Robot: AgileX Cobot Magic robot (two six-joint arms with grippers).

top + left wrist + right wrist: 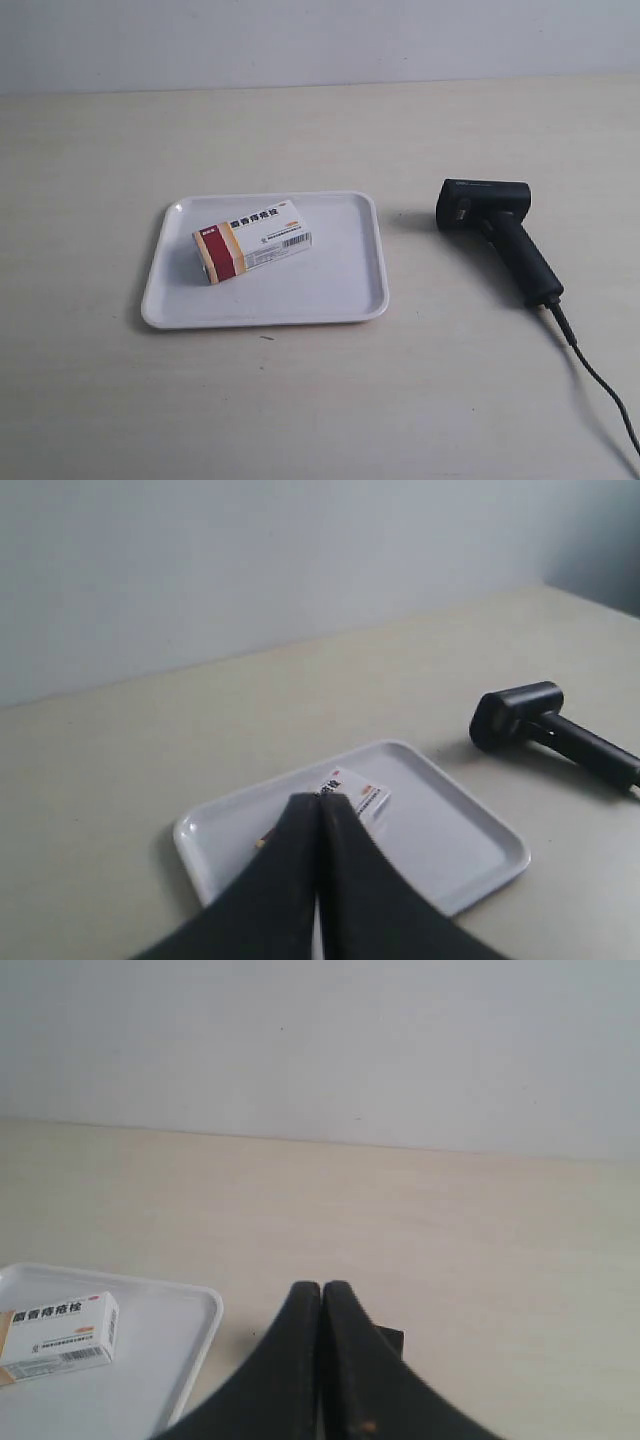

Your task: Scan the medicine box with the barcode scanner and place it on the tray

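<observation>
The medicine box [252, 239] lies flat inside the white tray [340, 290], toward its left part, red band end nearest the tray's left rim. The black barcode scanner [497, 232] lies on the table to the tray's right, its cable [598, 382] trailing to the lower right. No arm shows in the exterior view. In the left wrist view my left gripper [320, 802] is shut with nothing in it, held above the tray [470, 830] and partly covering the box [362, 795]. My right gripper [322, 1288] is shut and empty, with the scanner's head [391, 1339] mostly hidden behind it.
The pale wooden table [320, 130] stretches around the tray and the scanner. A plain light wall [320, 40] stands behind the far edge. The scanner [545, 729] lies to the right of the tray in the left wrist view.
</observation>
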